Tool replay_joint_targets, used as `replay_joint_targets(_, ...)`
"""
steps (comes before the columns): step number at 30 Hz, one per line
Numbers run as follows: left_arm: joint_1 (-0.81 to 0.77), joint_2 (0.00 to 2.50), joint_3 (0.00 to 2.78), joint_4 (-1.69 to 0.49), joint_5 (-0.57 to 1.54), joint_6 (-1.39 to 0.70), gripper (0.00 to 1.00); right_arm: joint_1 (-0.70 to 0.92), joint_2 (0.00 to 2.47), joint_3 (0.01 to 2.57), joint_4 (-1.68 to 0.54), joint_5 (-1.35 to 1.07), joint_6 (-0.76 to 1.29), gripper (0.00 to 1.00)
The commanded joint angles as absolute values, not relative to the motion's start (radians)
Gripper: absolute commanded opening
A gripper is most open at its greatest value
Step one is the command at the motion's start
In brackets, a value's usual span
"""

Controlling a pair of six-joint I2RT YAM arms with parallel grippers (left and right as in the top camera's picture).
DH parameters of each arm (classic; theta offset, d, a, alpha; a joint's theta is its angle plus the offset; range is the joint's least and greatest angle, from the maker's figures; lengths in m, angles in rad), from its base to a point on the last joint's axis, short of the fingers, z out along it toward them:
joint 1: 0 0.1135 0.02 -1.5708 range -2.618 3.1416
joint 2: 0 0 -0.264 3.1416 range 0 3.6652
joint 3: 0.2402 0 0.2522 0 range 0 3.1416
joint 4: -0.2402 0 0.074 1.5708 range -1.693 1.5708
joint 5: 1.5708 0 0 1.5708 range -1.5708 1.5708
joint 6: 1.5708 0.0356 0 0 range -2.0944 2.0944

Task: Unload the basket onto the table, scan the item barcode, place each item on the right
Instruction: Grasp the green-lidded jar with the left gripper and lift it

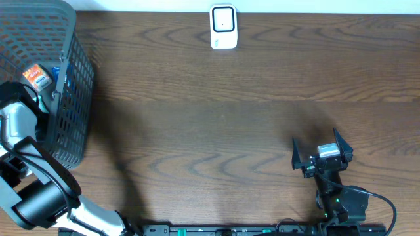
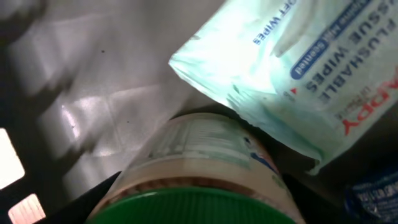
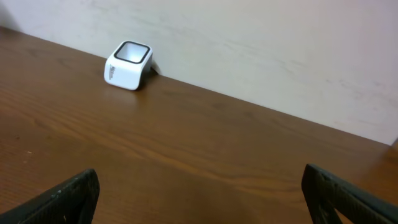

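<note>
Far left, inside basket (image 1: 72,98): square left fingers across green-lidded jar (image 2: 199,155), clear of wipes pack (image 2: 298,68); their opening unclear; right fingers (image 3: 62,196) wide open, empty.

My surface (image 1: 216,131) is dark brown with wavy wood grain. The scanner (image 1: 223,27) is white with a dark-rimmed window. The basket (image 1: 73,98) is grey mesh. The wipes (image 2: 298,68) are pale mint with blue and red lettering; the jar (image 2: 199,155) has a green lid (image 2: 193,208). My right jaws are black.
</note>
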State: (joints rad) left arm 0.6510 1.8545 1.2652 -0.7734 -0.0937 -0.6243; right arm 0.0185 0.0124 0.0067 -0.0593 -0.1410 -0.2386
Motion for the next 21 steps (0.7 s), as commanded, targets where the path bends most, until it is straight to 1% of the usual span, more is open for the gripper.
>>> replay_joint_targets(1, 0.656, 1.876, 1.233, -0.777, -0.125, -0.579, 0.65, 0.015, 0.007, 0.006, -0.063, -0.14, -0.24, 0.99)
replay_joint_targets(4, 0.656, 1.876, 1.252, -0.812, -0.124, -0.576, 0.62, 0.015, 0.007, 0.006, -0.063, -0.14, -0.24, 0.99)
replay_joint_targets(9, 0.656, 1.854, 1.349, -0.91, -0.124, -0.576, 0.62, 0.015, 0.007, 0.006, -0.063, -0.14, -0.24, 0.99)
replay_joint_targets(17, 0.656, 1.727, 1.682, -1.136, -0.123, -0.542, 0.62, 0.015, 0.007, 0.006, -0.064, -0.14, -0.24, 0.99)
replay_joint_targets(21, 0.656, 1.627, 1.817, -1.186, -0.082, -0.542, 0.62, 0.015, 0.007, 0.006, -0.064, -0.14, -0.24, 0.99)
